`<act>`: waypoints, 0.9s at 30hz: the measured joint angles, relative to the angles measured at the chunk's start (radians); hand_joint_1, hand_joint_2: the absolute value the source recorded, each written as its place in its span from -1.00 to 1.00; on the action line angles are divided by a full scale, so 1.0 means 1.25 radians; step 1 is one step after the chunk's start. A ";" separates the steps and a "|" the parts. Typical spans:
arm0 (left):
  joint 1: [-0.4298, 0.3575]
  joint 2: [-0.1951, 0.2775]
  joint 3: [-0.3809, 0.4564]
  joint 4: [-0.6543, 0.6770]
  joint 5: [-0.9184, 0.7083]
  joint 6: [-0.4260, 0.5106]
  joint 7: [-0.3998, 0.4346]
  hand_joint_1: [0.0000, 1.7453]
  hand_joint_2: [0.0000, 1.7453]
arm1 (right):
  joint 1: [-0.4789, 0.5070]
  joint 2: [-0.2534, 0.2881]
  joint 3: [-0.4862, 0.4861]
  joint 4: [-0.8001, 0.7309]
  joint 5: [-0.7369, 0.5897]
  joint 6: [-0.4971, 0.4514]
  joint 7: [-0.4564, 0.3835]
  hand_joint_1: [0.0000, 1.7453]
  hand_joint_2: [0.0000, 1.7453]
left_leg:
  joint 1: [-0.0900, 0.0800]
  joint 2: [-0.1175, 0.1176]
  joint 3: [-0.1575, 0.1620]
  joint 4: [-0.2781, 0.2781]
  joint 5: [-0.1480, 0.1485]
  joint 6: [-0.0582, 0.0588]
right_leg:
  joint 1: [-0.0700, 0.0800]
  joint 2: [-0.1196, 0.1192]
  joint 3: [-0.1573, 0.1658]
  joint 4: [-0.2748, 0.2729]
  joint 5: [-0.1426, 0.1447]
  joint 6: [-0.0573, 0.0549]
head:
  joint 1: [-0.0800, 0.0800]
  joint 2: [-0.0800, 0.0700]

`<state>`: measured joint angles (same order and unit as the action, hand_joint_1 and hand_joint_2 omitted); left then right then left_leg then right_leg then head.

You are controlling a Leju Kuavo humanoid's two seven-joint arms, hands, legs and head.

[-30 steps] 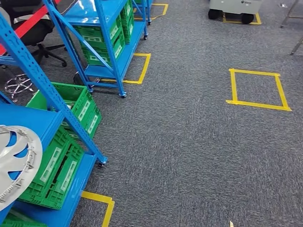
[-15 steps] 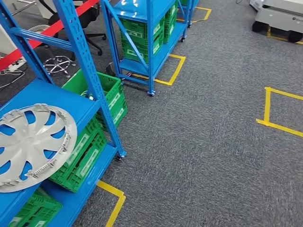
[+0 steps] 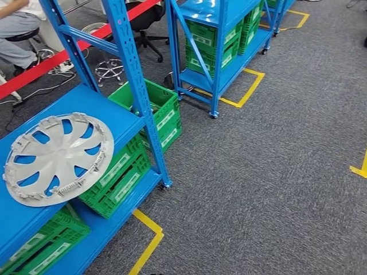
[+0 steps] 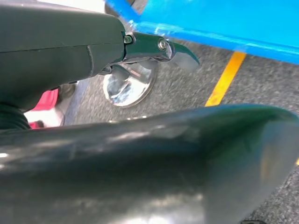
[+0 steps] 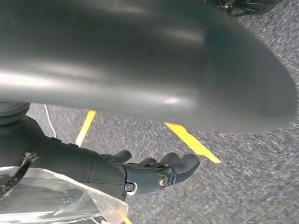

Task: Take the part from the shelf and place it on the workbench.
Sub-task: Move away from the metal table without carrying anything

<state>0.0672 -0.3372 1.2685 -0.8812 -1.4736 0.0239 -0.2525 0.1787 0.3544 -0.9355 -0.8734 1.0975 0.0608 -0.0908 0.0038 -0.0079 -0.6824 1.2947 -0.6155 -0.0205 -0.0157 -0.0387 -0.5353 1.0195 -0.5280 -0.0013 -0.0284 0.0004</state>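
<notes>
1. Carpet (image 3: 268, 189) lies open to my right of the blue shelf (image 3: 125, 123); its upright post (image 3: 143, 97) marks the near edge.
2. I see the part, a silver wheel cover (image 3: 58, 157), flat on the shelf's left deck.
3. Left hand (image 4: 105, 70) and right hand (image 5: 116, 172) hang over the floor with fingers loosely extended, holding nothing.
4. Labels on the green crates (image 3: 118, 177) are too small to read.

You're looking down at a grey wheel cover (image 3: 58, 157) lying flat on the blue shelf (image 3: 125, 123) at the left. Green crates (image 3: 117, 177) sit on the tier beneath it, and another green crate (image 3: 162, 112) stands on the carpet just behind the blue upright. A second blue rack (image 3: 216, 34) with green crates stands farther back. Yellow tape (image 3: 149, 243) marks the grey carpet (image 3: 268, 172). A seated person (image 3: 15, 26) is at the top left, behind a red bar (image 3: 78, 48).
</notes>
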 joint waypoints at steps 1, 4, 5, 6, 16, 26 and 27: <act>0.001 0.000 0.000 0.000 0.000 0.000 0.000 -1.00 -1.00 | -0.001 0.000 0.000 0.000 0.002 0.000 0.000 -1.00 -1.00 | 0.000 0.003 0.013 -0.028 0.024 0.002 | 0.001 -0.010 0.003 0.000 -0.002 0.000 | 0.000 0.000; 0.000 0.001 0.000 0.000 0.000 0.000 0.000 -1.00 -1.00 | -0.002 0.000 0.000 0.001 0.011 0.002 -0.003 -1.00 -1.00 | -0.010 0.049 0.085 -0.177 0.095 0.017 | 0.006 -0.037 0.013 0.000 -0.012 0.005 | 0.000 0.000; -0.001 0.001 0.000 0.000 0.000 0.000 0.000 -1.00 -1.00 | -0.003 0.001 -0.001 0.002 0.014 0.002 -0.004 -1.00 -1.00 | -0.014 0.062 0.098 -0.205 0.100 0.022 | 0.008 -0.045 0.013 0.000 -0.016 0.008 | 0.000 0.000; -0.001 0.001 0.000 0.001 -0.001 0.000 0.000 -1.00 -1.00 | -0.003 0.001 -0.001 0.002 0.017 0.002 -0.006 -1.00 -1.00 | -0.018 0.067 0.102 -0.217 0.097 0.025 | 0.009 -0.054 0.016 -0.001 -0.018 0.012 | 0.000 0.000; -0.001 -0.002 0.001 0.005 -0.006 0.000 0.000 -1.00 -1.00 | -0.007 -0.001 -0.017 0.010 0.053 0.001 -0.020 -1.00 -1.00 | -0.007 -0.032 0.115 -0.234 0.103 0.043 | 0.002 0.031 -0.094 0.201 -0.082 0.037 | 0.008 0.000; -0.001 0.000 0.003 0.010 -0.008 0.000 0.000 -1.00 -1.00 | -0.018 0.001 -0.038 0.021 0.080 -0.001 -0.031 -1.00 -1.00 | -0.004 -0.048 0.085 -0.169 0.062 0.006 | -0.007 0.053 -0.001 0.003 0.003 0.008 | 0.003 0.000; -0.003 0.000 0.003 0.011 -0.008 0.000 0.000 -1.00 -1.00 | -0.019 0.001 -0.040 0.022 0.082 -0.001 -0.032 -1.00 -1.00 | -0.004 -0.023 0.061 -0.120 0.037 0.003 | -0.005 0.041 0.000 0.003 0.001 0.004 | 0.001 0.000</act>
<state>0.0635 -0.3369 1.2720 -0.8677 -1.4838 0.0240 -0.2522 0.1553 0.3552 -0.9854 -0.8464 1.1996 0.0591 -0.1306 -0.0010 -0.0363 -0.6067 1.1452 -0.5688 -0.0164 -0.0222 0.0123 -0.5354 1.0235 -0.5266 0.0042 -0.0276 0.0005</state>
